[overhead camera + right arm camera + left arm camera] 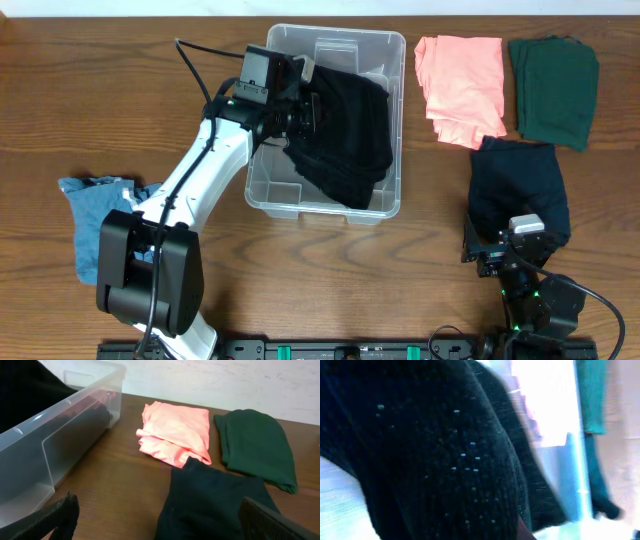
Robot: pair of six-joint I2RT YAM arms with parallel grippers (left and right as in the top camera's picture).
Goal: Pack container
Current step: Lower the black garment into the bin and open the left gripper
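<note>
Slumping in the clear, round-cornered plastic container [280, 187] lies a black knit garment [345, 130].

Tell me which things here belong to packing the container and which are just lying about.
For the job: container, black garment hanging into it, folded pink garment, green garment and dark navy garment beside it.
Lying about: possibly the crumpled blue cloth off to the left, though it may be waiting too.

On the wooden bench [90, 90], a pink garment [460, 88] and a dark green garment [553, 88] lie at upper right, a navy garment [518, 185] below them, and a crumpled blue cloth [95, 215] at far left.
</note>
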